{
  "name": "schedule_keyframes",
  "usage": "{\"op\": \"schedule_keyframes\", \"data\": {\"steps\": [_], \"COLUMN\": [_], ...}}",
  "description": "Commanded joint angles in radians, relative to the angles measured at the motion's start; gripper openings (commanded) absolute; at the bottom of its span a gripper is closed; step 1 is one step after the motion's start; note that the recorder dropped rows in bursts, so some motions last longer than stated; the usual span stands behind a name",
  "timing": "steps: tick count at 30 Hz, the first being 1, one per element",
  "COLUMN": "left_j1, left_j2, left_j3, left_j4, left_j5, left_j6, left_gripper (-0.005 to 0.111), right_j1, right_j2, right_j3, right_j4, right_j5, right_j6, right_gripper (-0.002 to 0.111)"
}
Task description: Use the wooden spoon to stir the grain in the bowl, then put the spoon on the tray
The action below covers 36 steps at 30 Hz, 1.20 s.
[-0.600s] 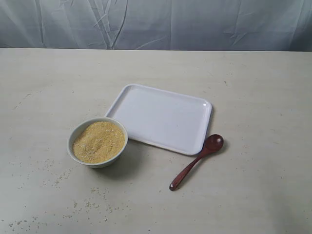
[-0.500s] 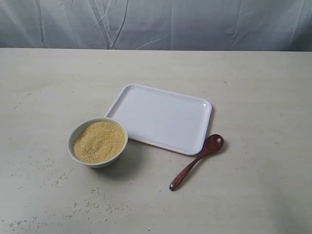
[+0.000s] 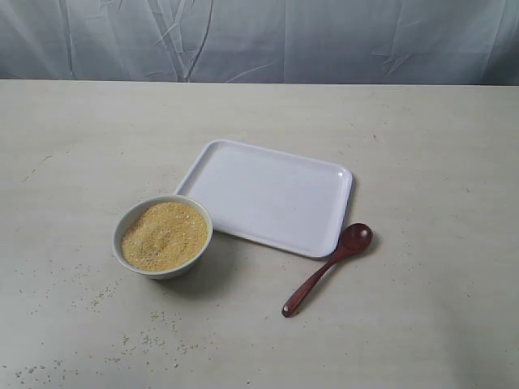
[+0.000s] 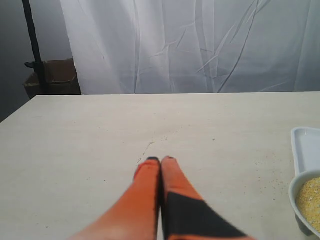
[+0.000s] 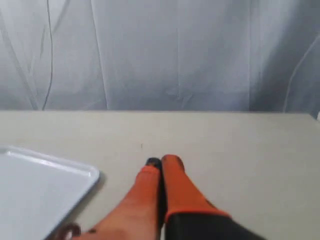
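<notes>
Yellow-tan grain [image 3: 165, 235] fills the white bowl [image 3: 120, 229], toward the desk's [image 3: 422, 146] near-left corner. Tray [image 3: 268, 194] mid-desk, just beside the bowl. Spoon [image 3: 324, 271] flat on the desk off the tray, handle toward the near edge. Right pincer [image 5: 162, 162] closed, gripping nothing, well apart from the spoon. Left pincer [image 4: 160, 161] likewise closed. Bare desk along the far and right edges. Stray grains [image 3: 154, 328] near the near edge.
</notes>
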Motion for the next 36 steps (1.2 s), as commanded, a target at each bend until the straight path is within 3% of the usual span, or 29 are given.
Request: {"op": "schedule_keyframes", "data": {"steps": [1,9,14,20,24,31,36], "left_j1": [0.001,0.001,0.001,0.001,0.001,0.001,0.001], "left_j2": [-0.005,-0.005,-0.005,-0.005,-0.005,-0.005,-0.005], "left_j3": [0.005,0.005,0.005,0.005,0.005,0.005,0.005], "left_j4": [0.002,0.002,0.002,0.002,0.002,0.002,0.002], "left_j5": [-0.005,-0.002,-0.002,-0.002,-0.002,-0.002,-0.002], "left_j6": [-0.001,-0.001,-0.001,-0.001,-0.001,-0.001,-0.001], "left_gripper": [0.000,0.000,0.000,0.000,0.000,0.000,0.000], "right_j1": [-0.004,-0.004,-0.004,-0.004,-0.004,-0.004,-0.004], "right_j2": [-0.004,-0.004,-0.004,0.001,0.104,0.482,0.711], "right_j3": [0.002,0.002,0.002,0.002,-0.111,-0.450,-0.524], "right_j4": [0.004,0.004,0.007,0.082,0.156,0.183,0.403], "right_j5": [-0.272,-0.573,-0.642,-0.386,-0.155,0.361,0.442], "right_j6": [-0.001,-0.001,-0.005,-0.005,-0.005,-0.005,-0.007], "right_gripper": [0.000,0.000,0.000,0.000,0.000,0.000,0.000]}}
